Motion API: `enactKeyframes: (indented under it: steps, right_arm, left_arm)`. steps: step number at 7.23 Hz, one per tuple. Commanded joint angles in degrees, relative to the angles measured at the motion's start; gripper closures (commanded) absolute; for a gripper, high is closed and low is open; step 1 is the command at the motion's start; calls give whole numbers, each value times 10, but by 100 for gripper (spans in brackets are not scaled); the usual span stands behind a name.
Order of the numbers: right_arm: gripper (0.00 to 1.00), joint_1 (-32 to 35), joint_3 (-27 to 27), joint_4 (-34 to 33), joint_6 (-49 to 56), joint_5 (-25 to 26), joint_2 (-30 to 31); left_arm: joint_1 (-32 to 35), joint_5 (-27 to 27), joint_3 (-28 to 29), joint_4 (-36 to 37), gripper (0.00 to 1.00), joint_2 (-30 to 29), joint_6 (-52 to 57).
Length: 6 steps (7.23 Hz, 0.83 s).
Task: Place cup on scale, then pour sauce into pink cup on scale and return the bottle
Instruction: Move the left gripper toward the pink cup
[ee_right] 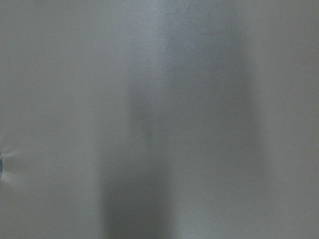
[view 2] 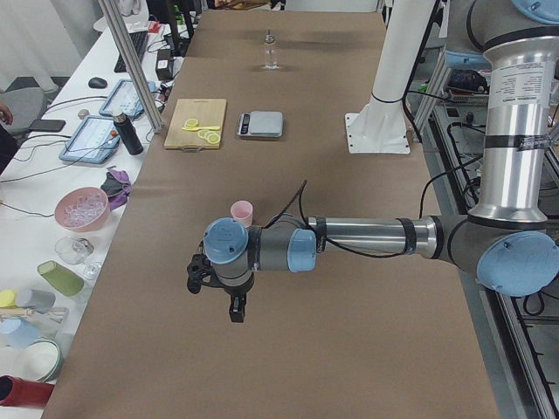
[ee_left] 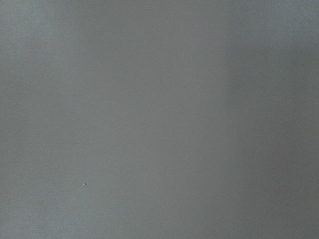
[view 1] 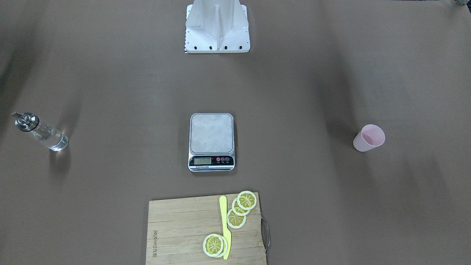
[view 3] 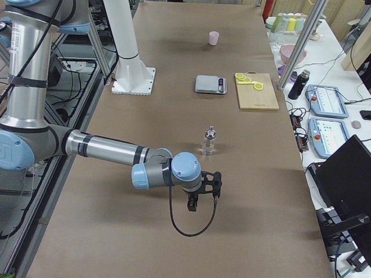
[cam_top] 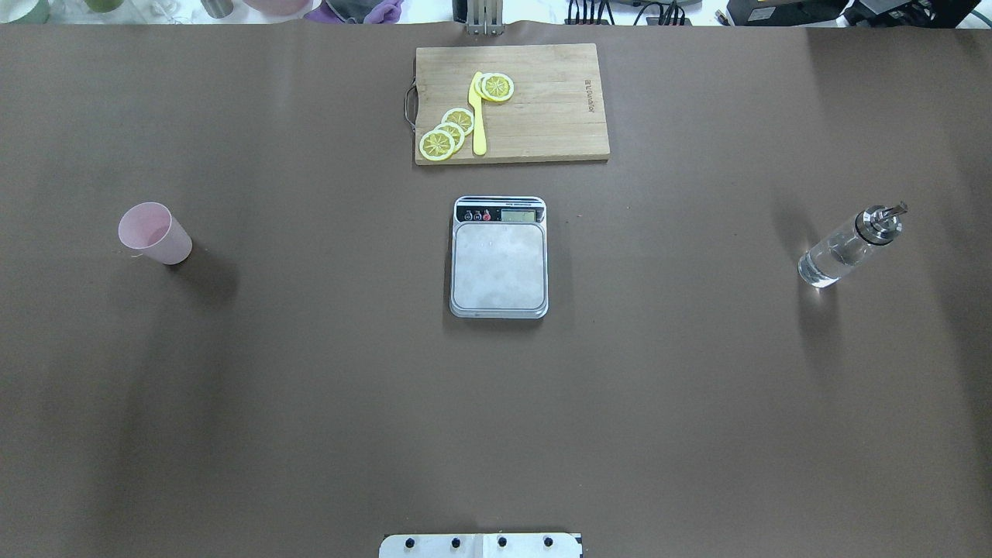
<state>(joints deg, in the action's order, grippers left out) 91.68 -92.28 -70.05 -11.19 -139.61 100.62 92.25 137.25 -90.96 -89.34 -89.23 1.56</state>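
Since the cup [cam_top: 153,232] stands upright near your left gripper [view 2: 234,310], use that arm; you cannot tell its finger spread.

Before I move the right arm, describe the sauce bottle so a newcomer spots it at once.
From the small grey steel-topped digital scale mid-table, look toward the robot's right end. A slim clear glass bottle stands there alone. Its silver metal pourer spout marks it; the pale pink plastic cup is at the opposite end.

Cutting board [view 1: 176,228], lemon slices [view 1: 236,218], yellow knife [view 1: 223,213]
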Motion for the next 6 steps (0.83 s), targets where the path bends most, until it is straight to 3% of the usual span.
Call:
enactKeyframes:
  steps: [1,4,6]
  right_arm:
    - [0,1,-8,1,3,0,2]
    - [0,1,-5,1,7,4,1]
    - [0,1,-7,-3,4,6,0]
  left_arm:
    - [-1,0,2,0,1,-3,1]
    - [-5,-11,5,8,1,-25,-7]
    - [-13,-8,5,49,1,-85,-62]
